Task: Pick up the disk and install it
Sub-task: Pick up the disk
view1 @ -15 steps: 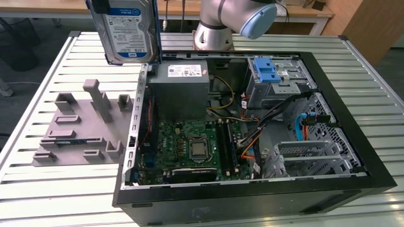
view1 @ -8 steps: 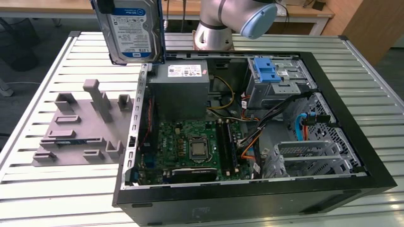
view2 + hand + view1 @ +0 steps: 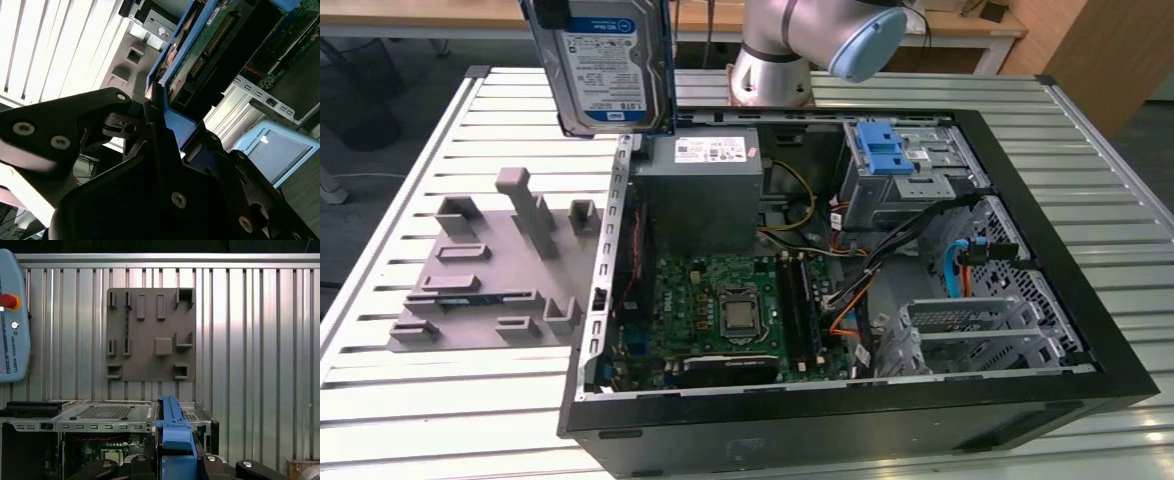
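Silver disk (image 3: 603, 70) with white-and-blue label and blue bracket hangs upright, clenched by the tool (image 3: 176, 460).

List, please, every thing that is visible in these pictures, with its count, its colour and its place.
disk: one, silver with a white-and-blue label and a blue bracket, upright in the air, held by the gripper
computer case: one, black, open, lying on the table
power supply: one, grey, inside the case
motherboard: one, green, inside the case
latch: one, blue, inside the case
fixture plate: one, grey, on the table beside the case, at the exterior view's left
table: one, silver, slatted
teach pendant: one, light blue with a red button, place unclear
arm: one, silver with a light blue cap, behind the case
gripper: one, black, shut on the disk
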